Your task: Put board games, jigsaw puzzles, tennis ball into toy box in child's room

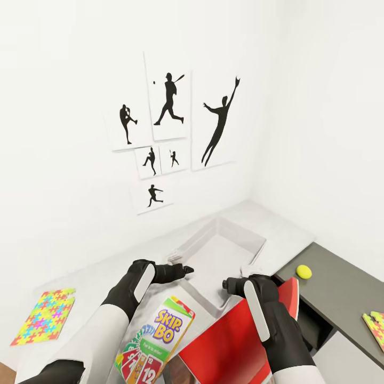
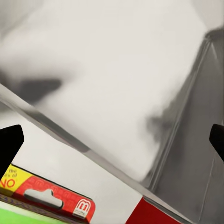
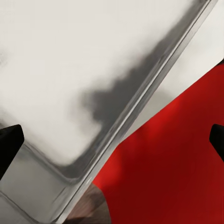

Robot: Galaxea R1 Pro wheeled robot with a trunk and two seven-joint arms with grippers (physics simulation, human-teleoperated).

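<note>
The light grey toy box (image 1: 250, 237) stands empty on the pale table (image 1: 85, 277), below the wall pictures. My left gripper (image 1: 184, 269) hovers open at its near rim (image 2: 70, 137). My right gripper (image 1: 230, 285) is open too, over the box's near corner (image 3: 135, 112). A Skip-Bo board game (image 1: 160, 338) lies just short of the box, under my left wrist (image 2: 51, 198). Beside it a red board game (image 1: 224, 346) sits beneath my right forearm (image 3: 172, 158). One jigsaw puzzle (image 1: 44, 316) lies flat at the table's left. The yellow tennis ball (image 1: 304, 271) and a second puzzle (image 1: 375, 326) rest on the dark side unit.
The dark grey-topped side unit (image 1: 341, 298) adjoins the table on the right, lower than it. White walls close off the corner behind the toy box. Black silhouette pictures (image 1: 170, 133) hang above. A strip of wood floor (image 1: 5, 373) shows at the lower left.
</note>
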